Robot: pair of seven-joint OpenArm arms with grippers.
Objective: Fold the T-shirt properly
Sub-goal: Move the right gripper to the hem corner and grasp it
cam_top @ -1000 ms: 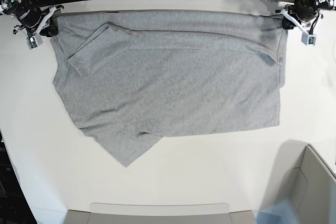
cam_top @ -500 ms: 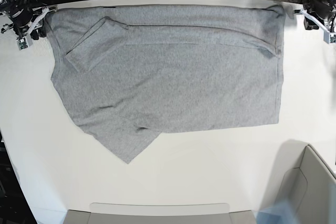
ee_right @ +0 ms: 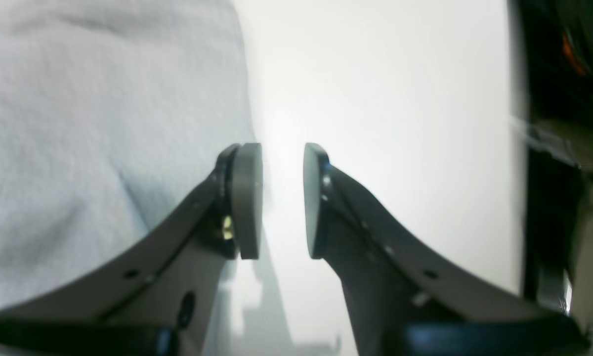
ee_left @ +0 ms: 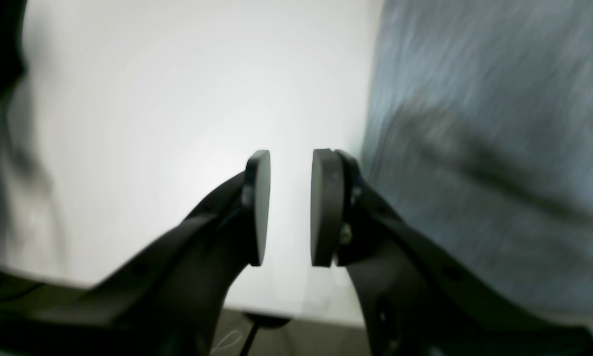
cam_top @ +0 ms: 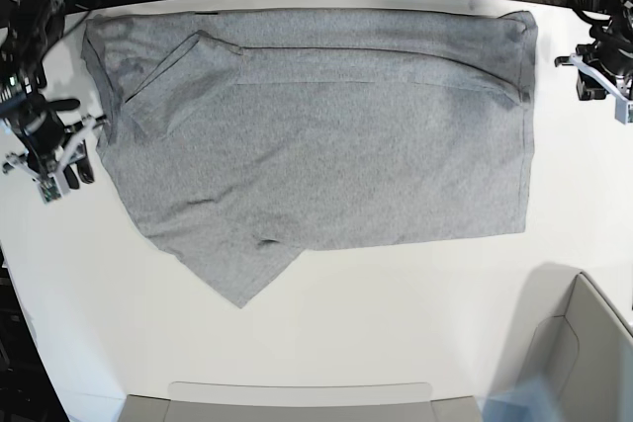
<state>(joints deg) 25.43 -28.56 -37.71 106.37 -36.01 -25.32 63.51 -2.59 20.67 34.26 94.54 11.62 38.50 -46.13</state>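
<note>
Both arms' jaws open, empty, beside T-shirt lying flat on table.

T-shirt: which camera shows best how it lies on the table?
The base view: the whole T-shirt shows there, spread out grey, with a sleeve folded in at upper left. The left wrist view catches only a blurred strip along its right side; the right wrist view, only an edge at left.

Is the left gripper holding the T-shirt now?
No, in the left wrist view the left gripper is open over bare table, with the T-shirt beside it.
</note>
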